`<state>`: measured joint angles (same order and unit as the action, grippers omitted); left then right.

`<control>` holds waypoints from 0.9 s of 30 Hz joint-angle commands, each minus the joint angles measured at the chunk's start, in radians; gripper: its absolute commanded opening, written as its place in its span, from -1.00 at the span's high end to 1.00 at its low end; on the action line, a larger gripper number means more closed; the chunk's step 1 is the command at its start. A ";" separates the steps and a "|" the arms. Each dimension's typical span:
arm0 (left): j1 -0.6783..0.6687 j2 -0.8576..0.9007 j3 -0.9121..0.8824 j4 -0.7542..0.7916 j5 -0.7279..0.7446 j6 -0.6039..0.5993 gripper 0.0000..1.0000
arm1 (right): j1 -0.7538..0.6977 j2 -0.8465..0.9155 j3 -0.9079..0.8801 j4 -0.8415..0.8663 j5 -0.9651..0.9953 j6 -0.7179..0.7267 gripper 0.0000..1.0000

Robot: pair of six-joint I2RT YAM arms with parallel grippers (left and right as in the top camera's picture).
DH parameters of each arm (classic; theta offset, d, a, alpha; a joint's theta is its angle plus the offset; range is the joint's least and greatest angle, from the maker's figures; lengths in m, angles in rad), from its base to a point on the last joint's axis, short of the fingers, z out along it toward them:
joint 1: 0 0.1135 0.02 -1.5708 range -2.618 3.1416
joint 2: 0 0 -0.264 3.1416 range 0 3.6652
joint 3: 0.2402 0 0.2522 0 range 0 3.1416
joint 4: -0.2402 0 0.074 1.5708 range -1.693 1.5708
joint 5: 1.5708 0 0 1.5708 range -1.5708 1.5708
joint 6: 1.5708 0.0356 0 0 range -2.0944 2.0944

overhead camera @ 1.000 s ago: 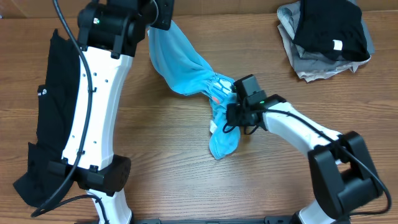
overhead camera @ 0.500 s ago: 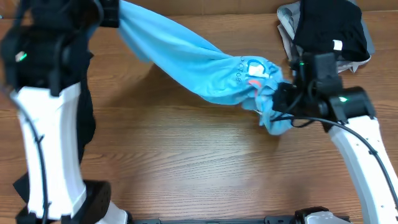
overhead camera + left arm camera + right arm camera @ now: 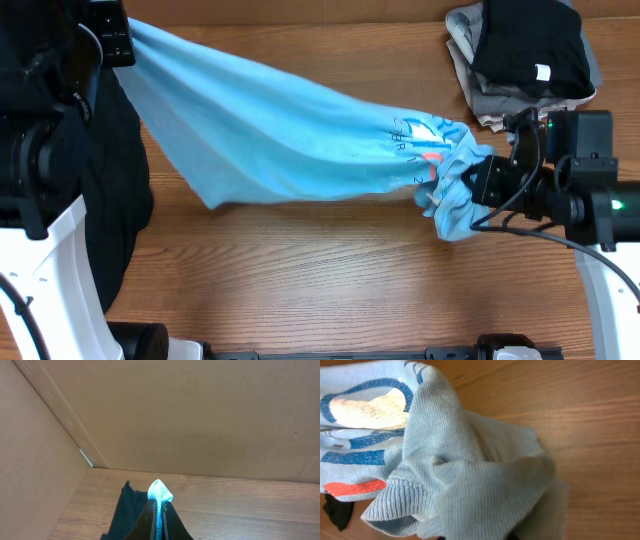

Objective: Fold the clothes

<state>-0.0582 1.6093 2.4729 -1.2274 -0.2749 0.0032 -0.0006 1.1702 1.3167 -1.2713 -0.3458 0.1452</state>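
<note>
Obs: light blue T-shirt [image 3: 290, 140] hangs stretched over the table [image 3: 330, 290], running from far left to right. The left hand [image 3: 118, 38] is at far left, clamped narrow on one edge; its wrist view shows a tuft of blue cloth pinched between the fingers. The right hand [image 3: 480, 185] is closed on the bunched, printed end at right. A black garment [image 3: 125, 210] lies along the left side, under the left arm. A pile of dark and grey clothes [image 3: 520, 60] sits far right, just beyond the shirt.
</note>
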 commanded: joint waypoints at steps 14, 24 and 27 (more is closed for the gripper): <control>0.007 -0.027 0.004 -0.012 0.017 0.016 0.92 | -0.006 -0.005 0.027 -0.081 -0.007 -0.023 0.00; 0.007 0.039 0.003 -0.084 0.143 0.016 0.92 | -0.001 0.113 0.025 -0.040 -0.019 -0.023 -0.01; 0.007 0.089 0.003 -0.114 0.146 0.016 0.92 | 0.035 0.144 0.024 -0.035 -0.019 -0.023 -0.09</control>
<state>-0.0582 1.6444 2.4729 -1.3293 -0.1711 0.0036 0.0067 1.2987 1.3174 -1.3159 -0.3588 0.1291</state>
